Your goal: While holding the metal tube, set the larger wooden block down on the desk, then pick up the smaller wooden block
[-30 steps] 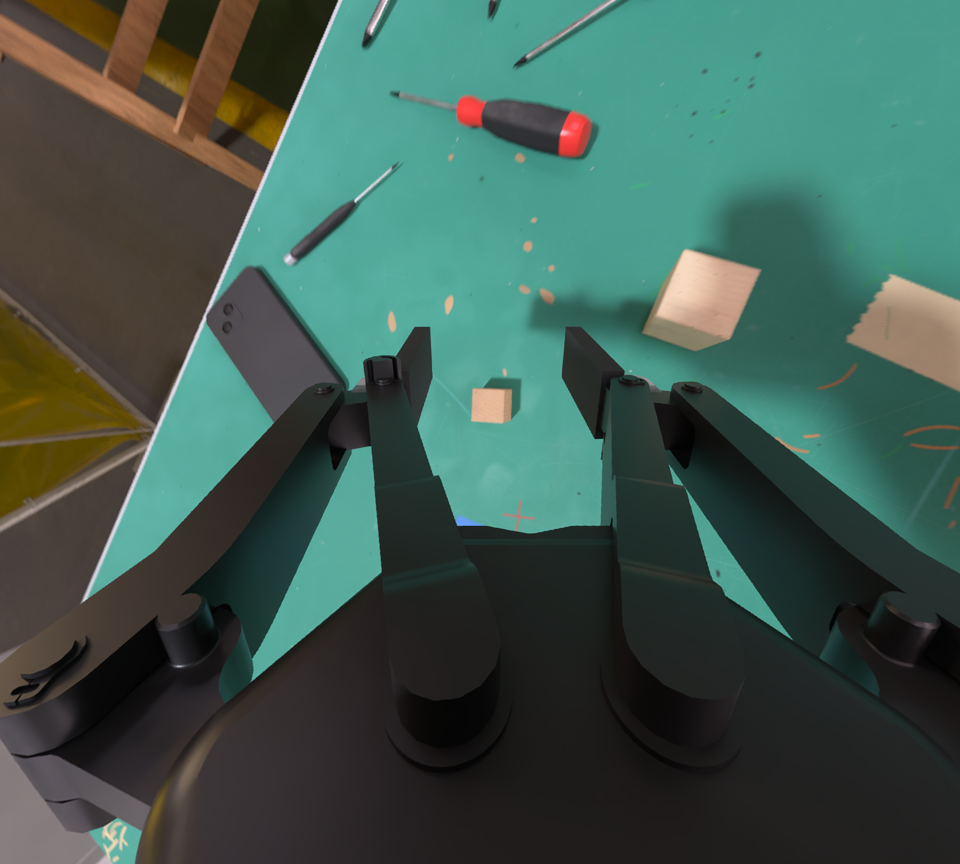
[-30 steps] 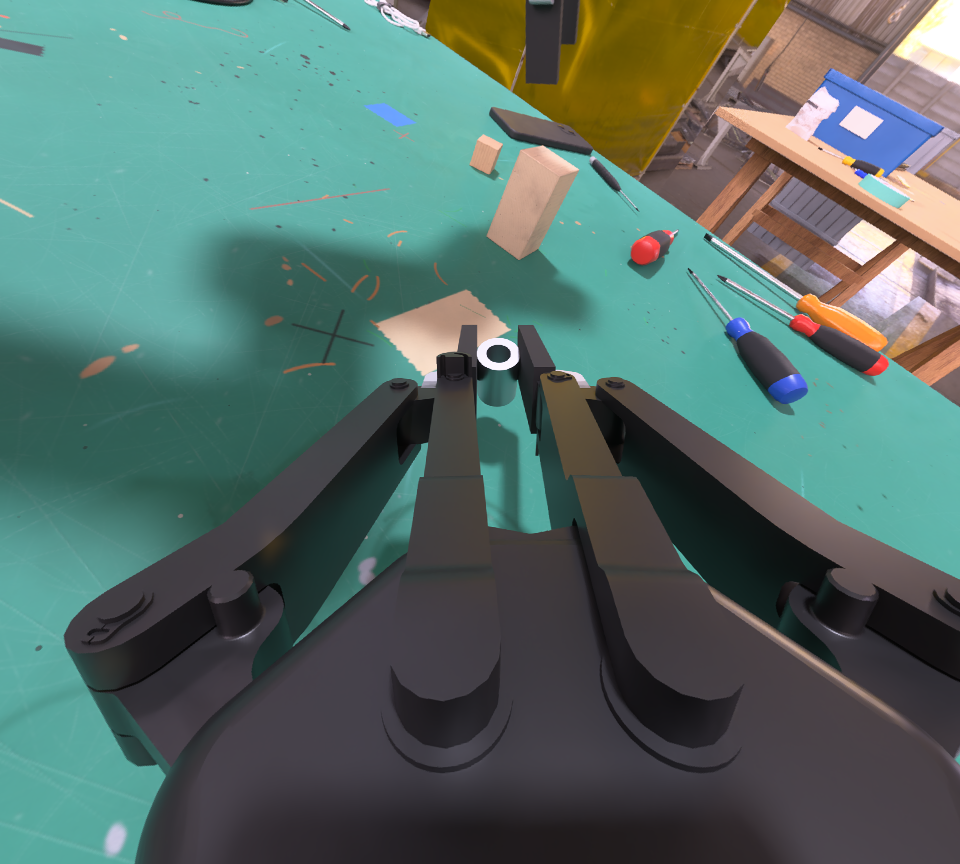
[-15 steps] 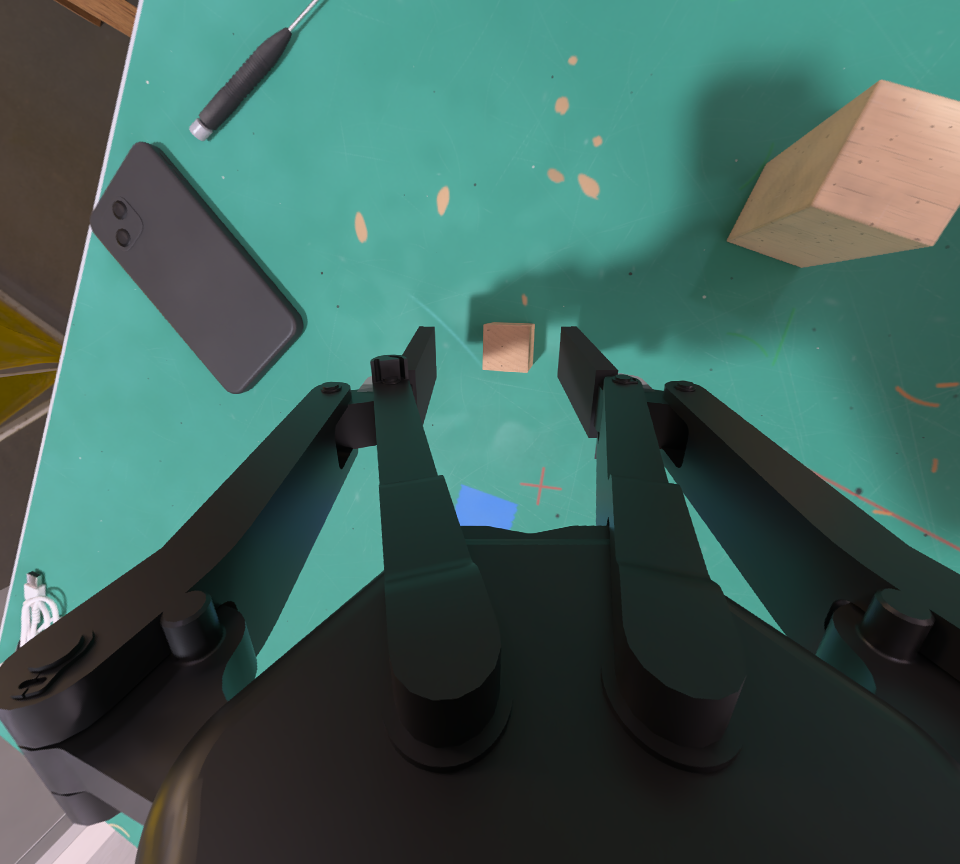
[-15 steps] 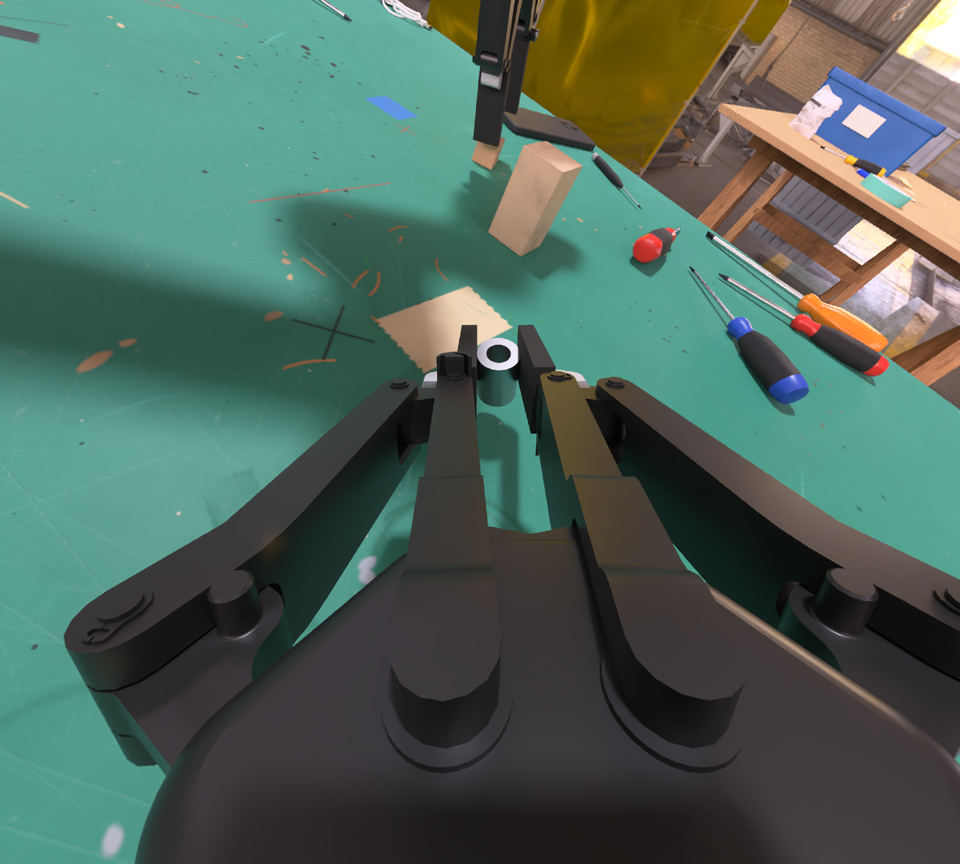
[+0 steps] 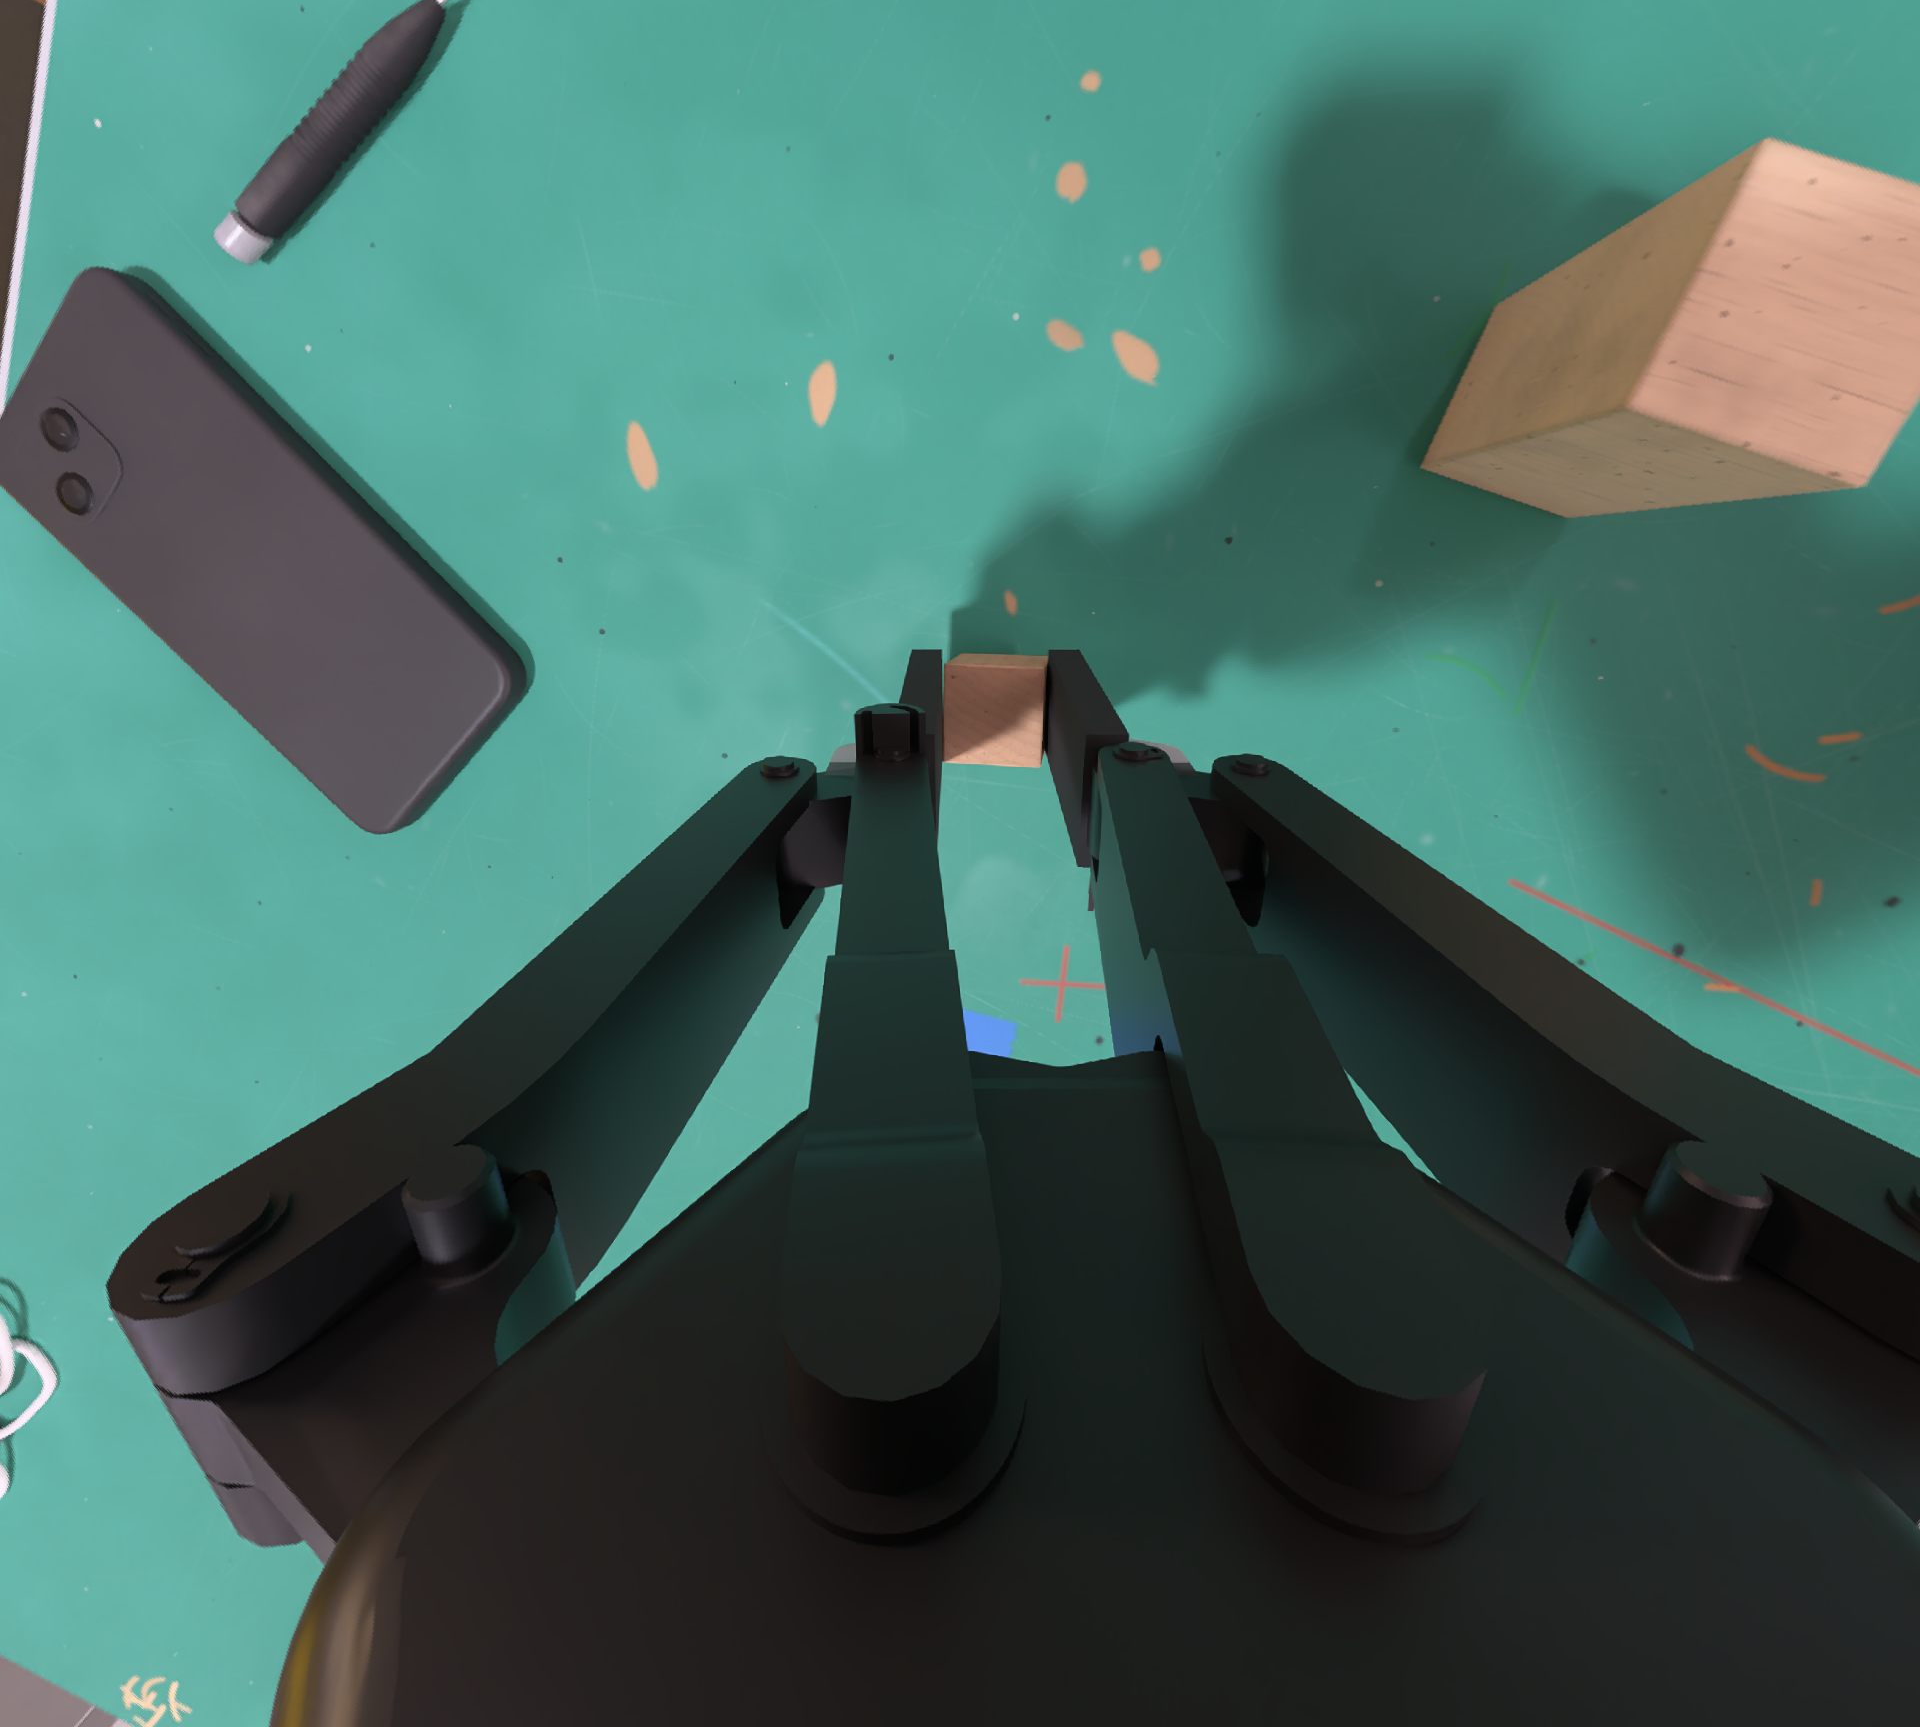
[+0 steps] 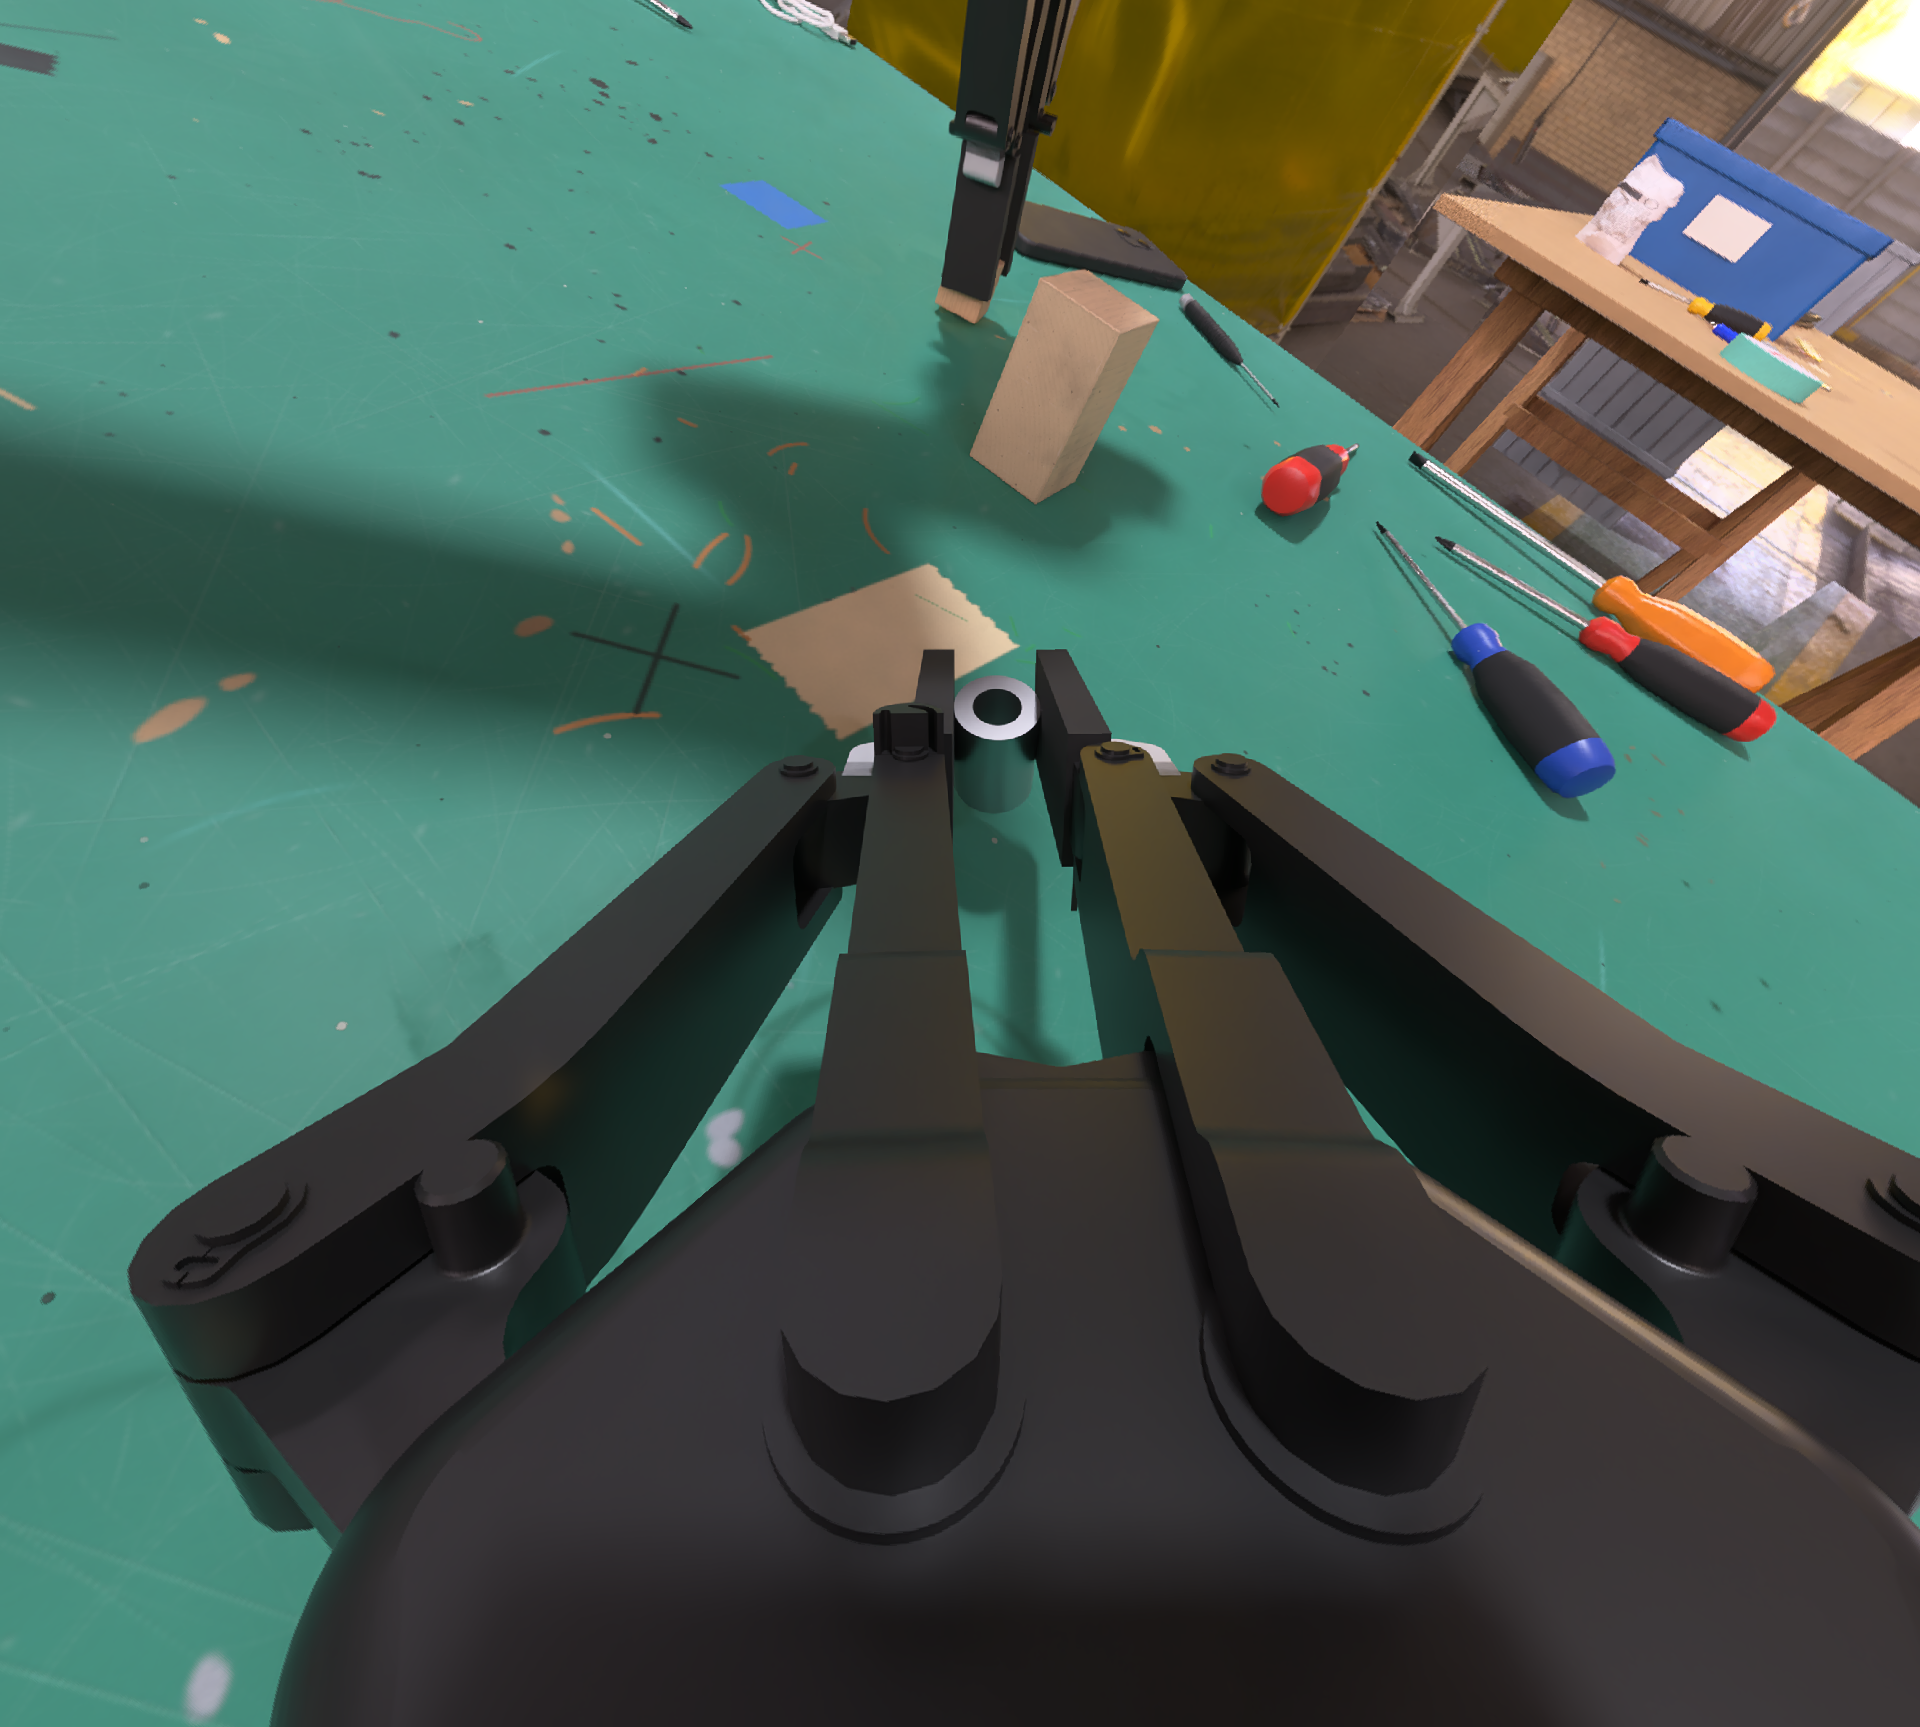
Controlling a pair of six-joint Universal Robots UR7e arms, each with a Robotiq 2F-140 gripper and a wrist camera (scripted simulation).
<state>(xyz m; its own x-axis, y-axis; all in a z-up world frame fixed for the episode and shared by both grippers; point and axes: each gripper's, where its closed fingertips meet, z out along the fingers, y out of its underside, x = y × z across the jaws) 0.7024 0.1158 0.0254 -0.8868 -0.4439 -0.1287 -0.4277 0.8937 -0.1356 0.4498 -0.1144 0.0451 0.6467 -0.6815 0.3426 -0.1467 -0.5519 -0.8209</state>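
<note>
On the green desk [image 5: 727,119], left gripper [image 5: 994,709] is clamping the small block [image 5: 992,711] beside the upright large block [image 6: 1060,384] while right gripper [image 6: 995,721] is gripping the tube [image 6: 995,737].

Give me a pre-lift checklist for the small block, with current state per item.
1. Left gripper closed on smaller wooden block: ok, both fingers meet its sides.
2. Block centred between the fingers: ok in the left wrist view.
3. Block lifted off the desk: cannot tell; in the right wrist view it appears to sit at the surface.
4. Larger wooden block set down and released: ok, standing alone on the desk.
5. Right gripper holding metal tube: ok.
6. Lift path clear of the phone: ok, it lies well aside.
</note>
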